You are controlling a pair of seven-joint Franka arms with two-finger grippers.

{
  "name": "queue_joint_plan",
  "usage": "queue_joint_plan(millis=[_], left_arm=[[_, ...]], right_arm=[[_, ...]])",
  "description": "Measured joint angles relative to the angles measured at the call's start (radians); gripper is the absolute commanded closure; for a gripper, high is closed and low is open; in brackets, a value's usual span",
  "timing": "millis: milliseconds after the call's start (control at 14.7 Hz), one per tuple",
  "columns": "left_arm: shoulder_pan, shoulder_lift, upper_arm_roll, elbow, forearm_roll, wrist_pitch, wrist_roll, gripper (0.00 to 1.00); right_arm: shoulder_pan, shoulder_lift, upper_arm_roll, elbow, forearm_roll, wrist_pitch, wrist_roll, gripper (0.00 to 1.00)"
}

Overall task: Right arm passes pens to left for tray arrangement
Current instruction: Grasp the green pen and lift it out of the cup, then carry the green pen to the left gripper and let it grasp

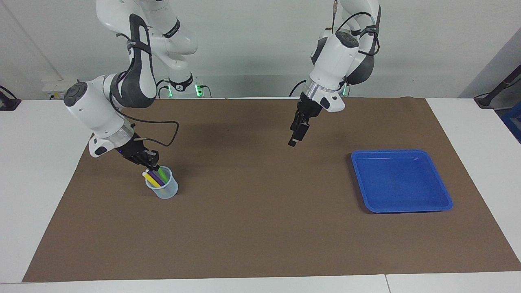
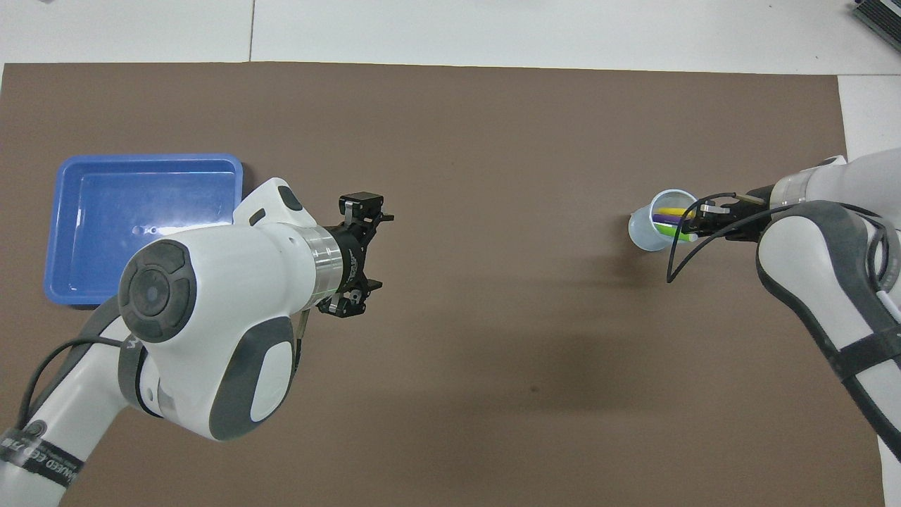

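Right gripper (image 1: pixel 155 166) sat at the cup (image 1: pixel 163 189) rim, fingers clamped together on the green pen (image 1: pixel 163 174); yellow pen (image 1: pixel 151 178) and purple pen (image 1: pixel 156 178) stood in the cup beside it; left gripper (image 1: pixel 296 135) hung apart over the mat (image 1: pixel 260 228), waiting; blue tray (image 1: pixel 401 180) held nothing, toward left arm's end.
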Motion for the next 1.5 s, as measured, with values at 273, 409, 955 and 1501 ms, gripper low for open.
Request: queue_joint_plan(millis=[273,409,955,1501], left_arm=[[0.0,0.0,0.0,0.0,0.0,0.002,0.0,0.0],[0.0,0.0,0.001,0.0,0.0,0.007,-0.002,0.0],[0.002,0.001,0.008,0.0,-0.064,0.017,-0.037,0.0],[-0.006,0.002,0.003,0.009,-0.065,0.043,-0.093,0.0]], right_arm=[[-0.002,0.0,0.0,0.03,0.0,-0.042,0.0,0.85],[-0.007,0.0,0.0,0.062,0.0,-0.095,0.001,0.85],[-0.039,-0.049,-0.003,0.214,0.0,-0.369,0.05,0.85],[-0.071,-0.098,0.002,0.336,0.143,-0.6,0.134,0.85]])
